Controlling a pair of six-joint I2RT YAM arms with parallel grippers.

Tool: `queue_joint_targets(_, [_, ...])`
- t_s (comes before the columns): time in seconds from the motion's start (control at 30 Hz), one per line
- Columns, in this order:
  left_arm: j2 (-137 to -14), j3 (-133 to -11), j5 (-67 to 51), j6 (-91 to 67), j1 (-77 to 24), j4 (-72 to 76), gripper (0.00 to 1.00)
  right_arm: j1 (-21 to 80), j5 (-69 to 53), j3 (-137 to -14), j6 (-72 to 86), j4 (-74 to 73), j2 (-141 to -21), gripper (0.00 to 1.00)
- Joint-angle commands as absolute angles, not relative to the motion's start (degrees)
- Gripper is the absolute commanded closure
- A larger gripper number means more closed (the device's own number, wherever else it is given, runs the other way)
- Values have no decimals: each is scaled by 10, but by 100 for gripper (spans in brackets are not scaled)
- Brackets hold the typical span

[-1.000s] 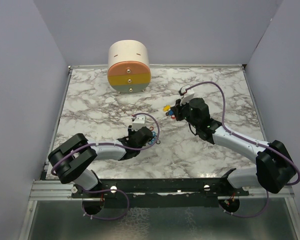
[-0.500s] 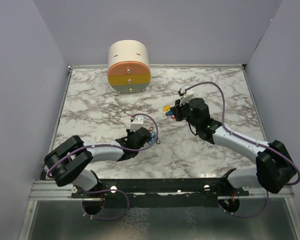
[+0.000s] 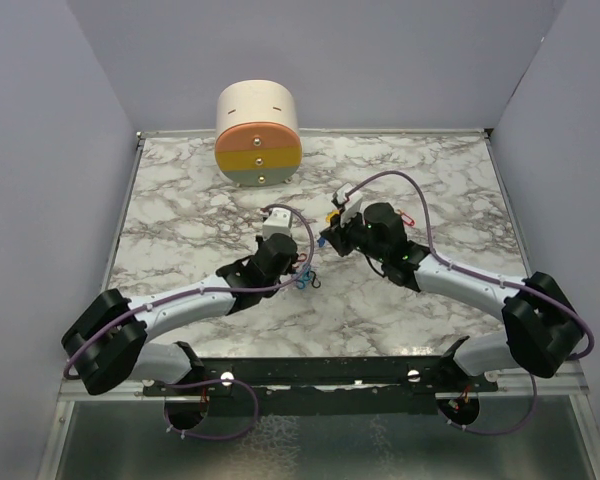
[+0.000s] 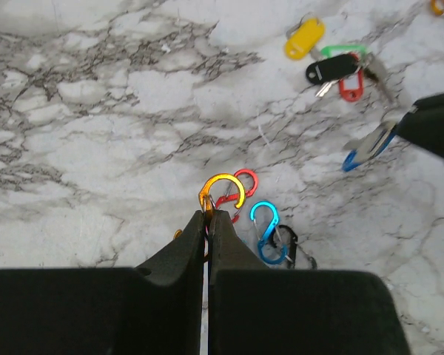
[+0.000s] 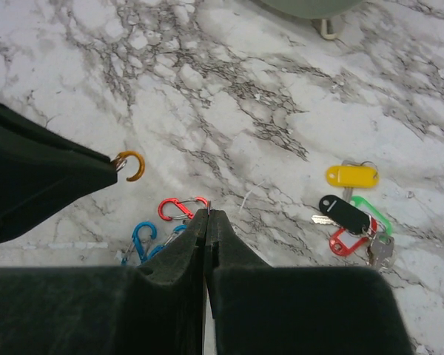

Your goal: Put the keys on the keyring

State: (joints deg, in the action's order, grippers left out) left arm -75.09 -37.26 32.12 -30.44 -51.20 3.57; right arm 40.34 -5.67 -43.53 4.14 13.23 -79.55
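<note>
My left gripper (image 4: 209, 214) is shut on an orange clip (image 4: 223, 191) of the keyring and holds it above the marble. Red (image 4: 246, 180), blue (image 4: 265, 222) and black (image 4: 292, 244) clips lie just under it. My right gripper (image 5: 208, 214) is shut on the blue key (image 4: 362, 150); its blue tag (image 5: 208, 208) shows past my fingers. In the top view the two grippers, left (image 3: 299, 262) and right (image 3: 324, 242), are close together. The yellow key (image 5: 352, 176), the green key (image 5: 375, 212), the red key (image 5: 346, 243) and a black tag (image 5: 342, 213) lie together on the table.
A round cream drawer unit (image 3: 258, 135) with orange, yellow and grey fronts stands at the back. The marble table (image 3: 180, 230) is walled on three sides. A small red loop (image 3: 408, 214) lies beside the right arm.
The left gripper has shut on the orange clip and lifted it. The right gripper has swung left with the blue key, and now stands close to the left one.
</note>
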Motion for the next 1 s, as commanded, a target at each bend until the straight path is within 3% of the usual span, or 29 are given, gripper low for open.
queue_joint_targets(0.0, [-727, -403, 260, -287, -493, 45, 100, 420, -91, -431, 10, 171, -798, 99])
queue_joint_targets(0.97, [-750, -434, 187, -300, -475, 61, 100, 474, -73, -447, -24, 178, -832, 99])
